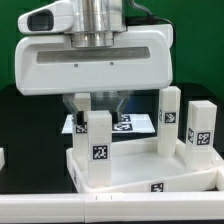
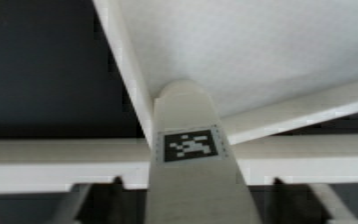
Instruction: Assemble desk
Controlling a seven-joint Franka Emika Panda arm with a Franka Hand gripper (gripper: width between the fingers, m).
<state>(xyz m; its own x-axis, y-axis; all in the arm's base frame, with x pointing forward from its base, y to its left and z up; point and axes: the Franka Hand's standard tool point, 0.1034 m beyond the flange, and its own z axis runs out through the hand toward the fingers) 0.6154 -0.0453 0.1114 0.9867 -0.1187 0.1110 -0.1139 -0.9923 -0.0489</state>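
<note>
The white desk top lies underside up at the front. Four square-post legs with tags stand on it: one at the front left corner, one at the back left, one at the back right, one at the front right. My gripper hangs right over the front left leg, one finger on each side of its top. In the wrist view that leg runs from between my fingers to the corner of the top. A narrow gap shows on each side, so the gripper is open.
The marker board lies flat behind the desk top. A small white thing shows at the exterior view's left edge. The table is black with a green wall behind. The robot's white hand body hides the space behind it.
</note>
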